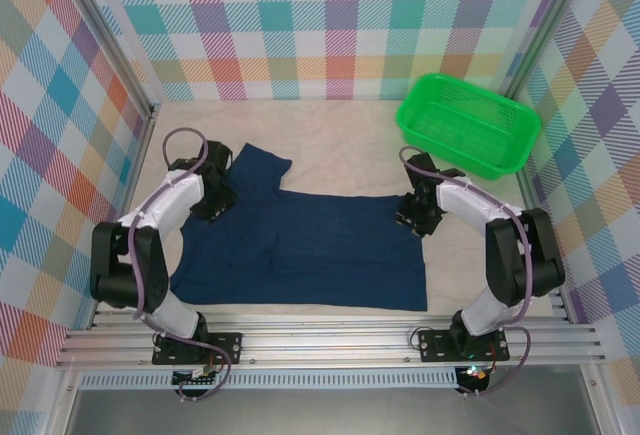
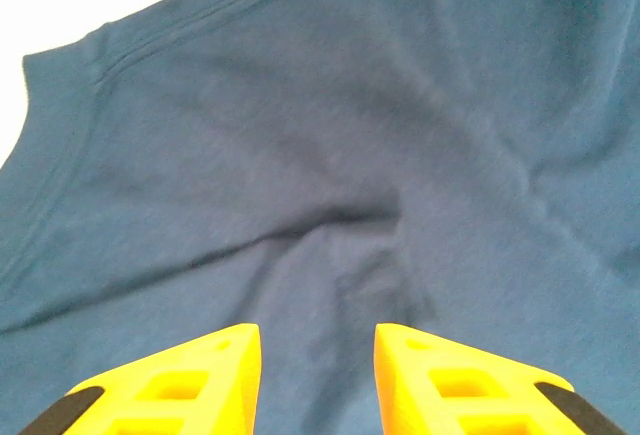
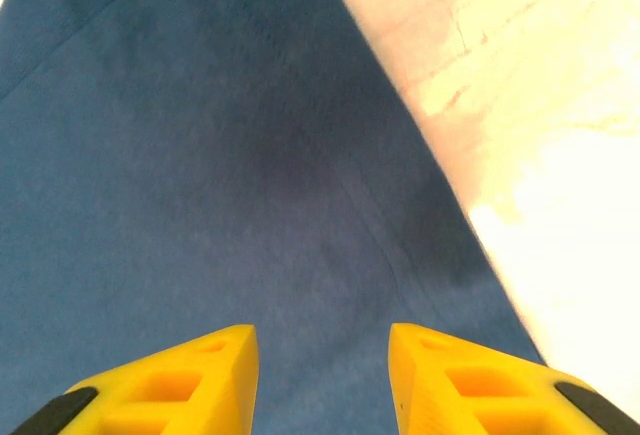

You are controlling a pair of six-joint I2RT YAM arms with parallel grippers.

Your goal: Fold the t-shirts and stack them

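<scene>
Two pairs of fingers (image 2: 215, 365) apart, gripping nothing: left gripper (image 2: 318, 340) over a wrinkle (image 2: 330, 225), right gripper (image 3: 322, 340) at the edge of the t-shirt (image 1: 310, 255), flat on the desk (image 1: 340, 145), likely poised for folding.

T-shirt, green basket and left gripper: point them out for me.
t-shirt (image 1: 310, 255), top view, middle of its body.
green basket (image 1: 480, 165), top view, near wall.
left gripper (image 2: 318, 333), left wrist view, between its fingertips.
</scene>
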